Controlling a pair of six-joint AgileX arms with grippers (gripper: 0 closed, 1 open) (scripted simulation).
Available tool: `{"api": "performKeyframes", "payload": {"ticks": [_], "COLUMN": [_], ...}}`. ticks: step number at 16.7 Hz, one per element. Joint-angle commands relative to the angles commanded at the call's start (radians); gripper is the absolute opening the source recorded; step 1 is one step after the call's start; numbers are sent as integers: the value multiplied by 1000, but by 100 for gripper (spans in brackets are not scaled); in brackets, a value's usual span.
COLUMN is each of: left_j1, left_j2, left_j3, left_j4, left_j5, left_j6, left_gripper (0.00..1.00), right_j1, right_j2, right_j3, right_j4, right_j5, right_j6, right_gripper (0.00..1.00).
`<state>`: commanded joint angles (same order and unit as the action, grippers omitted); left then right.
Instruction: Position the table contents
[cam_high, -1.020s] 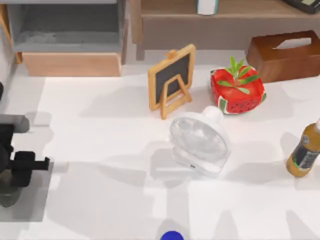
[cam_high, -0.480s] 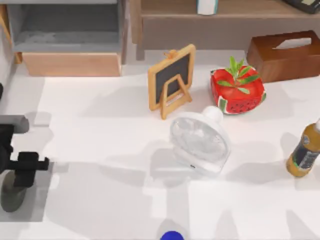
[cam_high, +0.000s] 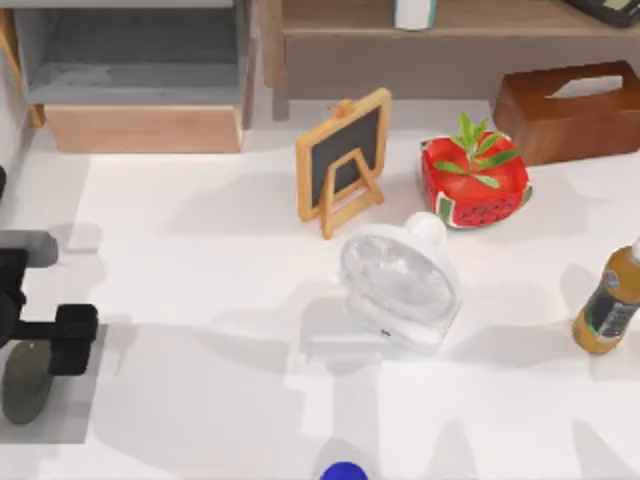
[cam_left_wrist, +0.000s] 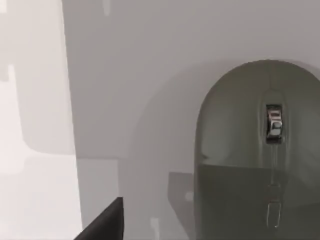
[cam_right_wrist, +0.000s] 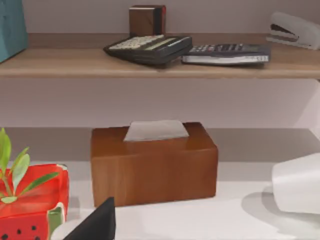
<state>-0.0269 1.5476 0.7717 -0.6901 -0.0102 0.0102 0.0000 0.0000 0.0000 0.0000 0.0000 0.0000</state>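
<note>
The dark grey-green mouse (cam_high: 24, 381) lies on the grey mat (cam_high: 60, 420) at the table's front left. The left wrist view shows the mouse (cam_left_wrist: 257, 150) close up, flat on the mat (cam_left_wrist: 140, 90). My left gripper (cam_high: 72, 340) hovers just above and to the right of it, open, with nothing between its fingers; one dark fingertip (cam_left_wrist: 106, 222) shows beside the mouse. A white and teal boxy item (cam_high: 413, 12) stands on the wooden shelf at the back. One fingertip (cam_right_wrist: 96, 220) of my right gripper, spread open, points at the back shelf.
A small chalkboard easel (cam_high: 343, 160), a white fan (cam_high: 400, 285), a red watermelon planter (cam_high: 475, 182), a wooden tissue box (cam_high: 565, 110) and a bottle (cam_high: 608, 300) stand mid-table and right. A grey cabinet (cam_high: 140, 70) is back left. A blue round thing (cam_high: 343, 472) sits at the front edge.
My left gripper has opened wider, its finger moving to the right and off the mouse, which now shows more fully on the mat. Everything else is as before.
</note>
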Motion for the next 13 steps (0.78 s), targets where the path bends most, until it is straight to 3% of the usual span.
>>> {"api": "performKeyframes", "payload": {"ticks": [6, 9, 13], "left_j1": [21, 104, 279], "left_j2": [-8, -13, 13], "left_j3": [0, -17, -81], "left_j4": [29, 150, 454], "left_j5": [23, 109, 282], "left_j6": [10, 64, 211], "left_gripper": [100, 100, 100], "right_j1": [0, 0, 0], "right_j2": [0, 0, 0], "right_j3": [0, 0, 0], "right_j4": [0, 0, 0], "right_j5": [0, 0, 0], "right_j6": [0, 0, 0], "right_gripper": [100, 100, 100]}}
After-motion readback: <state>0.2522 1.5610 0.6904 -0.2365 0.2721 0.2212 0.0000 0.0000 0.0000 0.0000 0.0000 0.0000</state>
